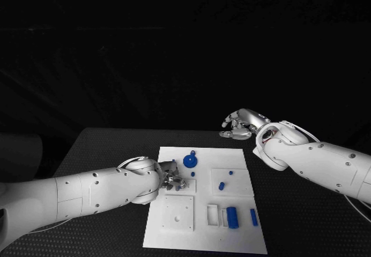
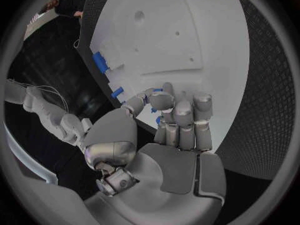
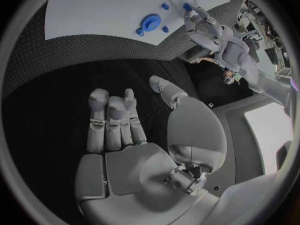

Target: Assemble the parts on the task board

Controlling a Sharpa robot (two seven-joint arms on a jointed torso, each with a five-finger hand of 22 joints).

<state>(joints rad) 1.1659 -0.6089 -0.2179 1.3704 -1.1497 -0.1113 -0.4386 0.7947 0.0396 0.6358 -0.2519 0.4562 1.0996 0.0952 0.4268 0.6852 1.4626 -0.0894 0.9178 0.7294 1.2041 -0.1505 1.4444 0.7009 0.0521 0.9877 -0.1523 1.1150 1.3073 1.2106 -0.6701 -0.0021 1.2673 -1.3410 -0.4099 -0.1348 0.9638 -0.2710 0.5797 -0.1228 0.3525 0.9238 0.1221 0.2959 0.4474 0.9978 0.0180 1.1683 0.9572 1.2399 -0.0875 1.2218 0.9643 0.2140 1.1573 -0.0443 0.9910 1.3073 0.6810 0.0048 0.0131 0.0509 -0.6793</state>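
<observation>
Left hand point(image 1: 173, 180) apparently pinching a blue part point(image 2: 157, 120) over the task board point(image 1: 232, 241); right hand point(image 1: 241, 124) spread.

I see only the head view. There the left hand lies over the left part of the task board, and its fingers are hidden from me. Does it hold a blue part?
Observer: In the left wrist view the fingers of the left hand are curled in, and a small blue bit shows between thumb and fingers. I cannot tell whether it is gripped.
Operator: And the right hand, is something in its palm?
Observer: No. In the right wrist view the palm of the right hand is bare. Its fingers lie side by side, the thumb is apart, and the hand is off the task board.
</observation>
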